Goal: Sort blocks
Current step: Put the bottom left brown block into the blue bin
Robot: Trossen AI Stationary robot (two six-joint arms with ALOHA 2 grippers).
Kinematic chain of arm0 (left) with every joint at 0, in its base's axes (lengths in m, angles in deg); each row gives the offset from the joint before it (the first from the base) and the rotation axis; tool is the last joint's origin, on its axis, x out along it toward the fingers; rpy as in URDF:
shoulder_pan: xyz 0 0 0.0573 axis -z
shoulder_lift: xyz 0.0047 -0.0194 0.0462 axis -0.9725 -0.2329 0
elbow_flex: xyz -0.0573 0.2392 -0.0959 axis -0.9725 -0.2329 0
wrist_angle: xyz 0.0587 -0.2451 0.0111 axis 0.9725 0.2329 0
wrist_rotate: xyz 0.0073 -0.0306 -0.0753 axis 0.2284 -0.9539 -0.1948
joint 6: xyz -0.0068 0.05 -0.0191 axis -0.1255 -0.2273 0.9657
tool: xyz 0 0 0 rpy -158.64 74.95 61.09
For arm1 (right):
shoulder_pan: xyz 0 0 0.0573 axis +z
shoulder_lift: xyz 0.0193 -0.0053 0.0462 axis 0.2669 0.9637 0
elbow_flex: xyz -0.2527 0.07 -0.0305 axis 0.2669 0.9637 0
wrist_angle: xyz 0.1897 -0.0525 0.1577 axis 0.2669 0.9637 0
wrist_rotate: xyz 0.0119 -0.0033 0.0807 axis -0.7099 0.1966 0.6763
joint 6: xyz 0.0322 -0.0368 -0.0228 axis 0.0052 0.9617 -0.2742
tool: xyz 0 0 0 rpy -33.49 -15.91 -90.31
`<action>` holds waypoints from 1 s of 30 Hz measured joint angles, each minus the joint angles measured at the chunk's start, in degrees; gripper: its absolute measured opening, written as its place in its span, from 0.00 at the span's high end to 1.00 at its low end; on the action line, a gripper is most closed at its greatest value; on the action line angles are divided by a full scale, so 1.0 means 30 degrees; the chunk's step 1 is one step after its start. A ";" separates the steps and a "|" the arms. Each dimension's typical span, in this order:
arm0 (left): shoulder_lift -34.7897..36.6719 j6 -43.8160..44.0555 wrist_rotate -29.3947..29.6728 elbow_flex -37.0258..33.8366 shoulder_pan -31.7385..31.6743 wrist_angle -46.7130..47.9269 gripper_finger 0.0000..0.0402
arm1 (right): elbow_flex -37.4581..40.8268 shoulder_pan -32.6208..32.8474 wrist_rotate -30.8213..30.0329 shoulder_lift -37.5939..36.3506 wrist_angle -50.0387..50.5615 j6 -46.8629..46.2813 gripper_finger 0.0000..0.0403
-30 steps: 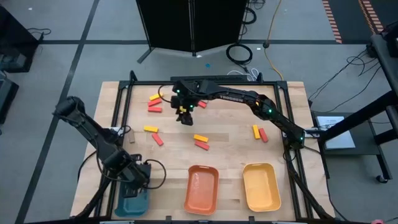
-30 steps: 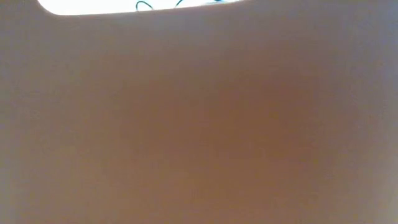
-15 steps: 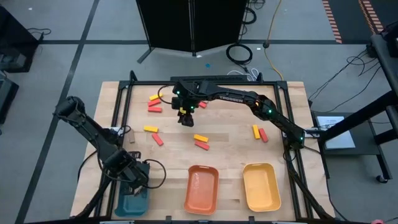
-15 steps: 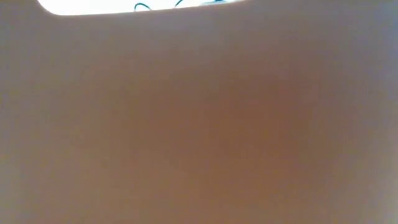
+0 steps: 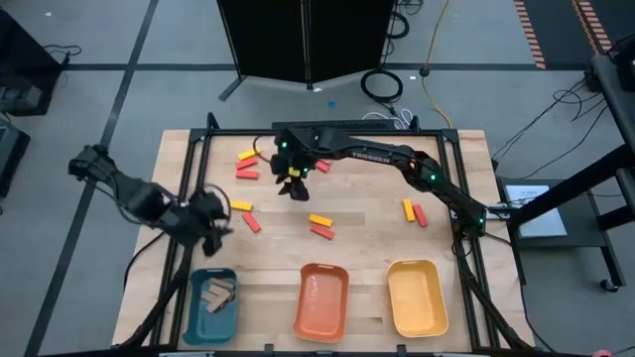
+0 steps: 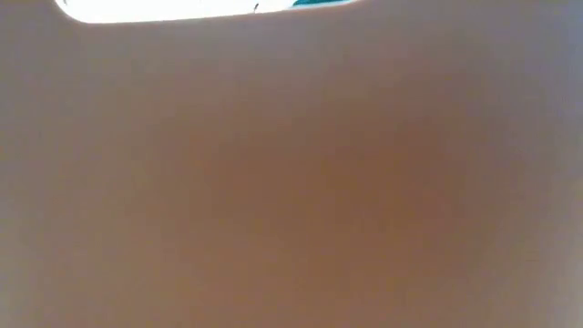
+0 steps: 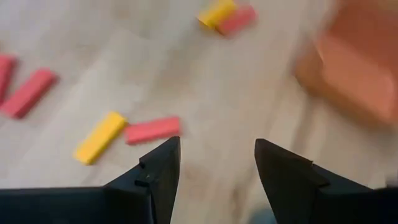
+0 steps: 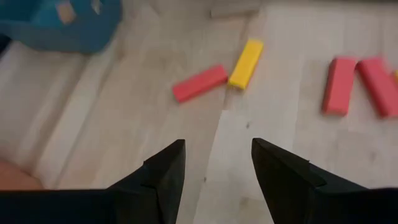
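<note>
Blocks, small flat rectangular wooden bars in red, yellow and plain tan, lie scattered on my pale wooden bench (image 5: 367, 213). A yellow bar (image 5: 240, 206) and a red bar (image 5: 253, 222) sit end to end near the left edge; my left wrist view shows the same pair lying flat, the yellow (image 7: 99, 137) angled against the red (image 7: 152, 130). Toward the far edge lie a yellow block (image 5: 245, 156) and two red blocks (image 5: 246, 172) side by side. Another yellow-and-red pair (image 5: 320, 225) rests near the middle, and a third pair (image 5: 414, 211) lies toward the right edge. Several plain tan blocks (image 5: 218, 291) are piled loosely inside the blue rounded plastic tray (image 5: 196, 317) at the near-left corner. Beside it along the near edge stand the orange rounded plastic tray (image 5: 322, 300) and the yellow rounded plastic tray (image 5: 417, 296).

My left end effector (image 5: 211, 220) hangs over the left side of the bench, near the yellow-and-red pair, its fingers (image 7: 158, 171) spread apart with nothing between them. My right end effector (image 5: 293, 183) is out over the far-middle of the bench, fingers (image 8: 165, 171) likewise parted and holding nothing. The low view is blocked by an orange-brown blur.
</note>
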 joint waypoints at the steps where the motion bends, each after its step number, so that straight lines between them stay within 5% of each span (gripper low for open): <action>1: 0.0382 0.0672 0.0258 -0.0319 -0.0436 0.0150 0.50 | 0.0167 -0.0039 0.0018 -0.0261 -0.0121 0.0129 0.57; 4: 0.1169 0.2459 0.0119 -0.1609 -0.1799 0.0640 0.50 | 0.1959 -0.0197 0.0009 -0.1464 -0.1064 0.0354 0.62; 7: 0.1439 0.3248 -0.0816 -0.2809 -0.2959 0.0786 0.50 | 0.6455 -0.0269 -0.0124 -0.3610 -0.4546 -0.0070 0.69; 13: 0.1193 0.3285 -0.1150 -0.3811 -0.5319 0.0825 0.50 | 1.8874 0.0001 -0.0669 -1.0143 -1.9195 -0.3756 0.80; 18: 0.0254 0.3325 -0.2683 -0.3833 -0.8032 0.0738 0.50 | 2.5755 0.0858 -0.2415 -1.2778 -3.0358 -0.5870 0.82; 22: -0.1175 0.3306 -0.4658 -0.3834 -0.9951 0.0746 0.50 | 2.7630 0.1057 -0.2636 -1.3188 -3.4013 -0.6838 0.82; 30: -0.4764 -0.0103 -0.8199 -0.3833 -1.3344 0.1099 0.50 | 2.7079 0.1035 -0.2687 -1.3171 -3.2029 -0.7505 0.83</action>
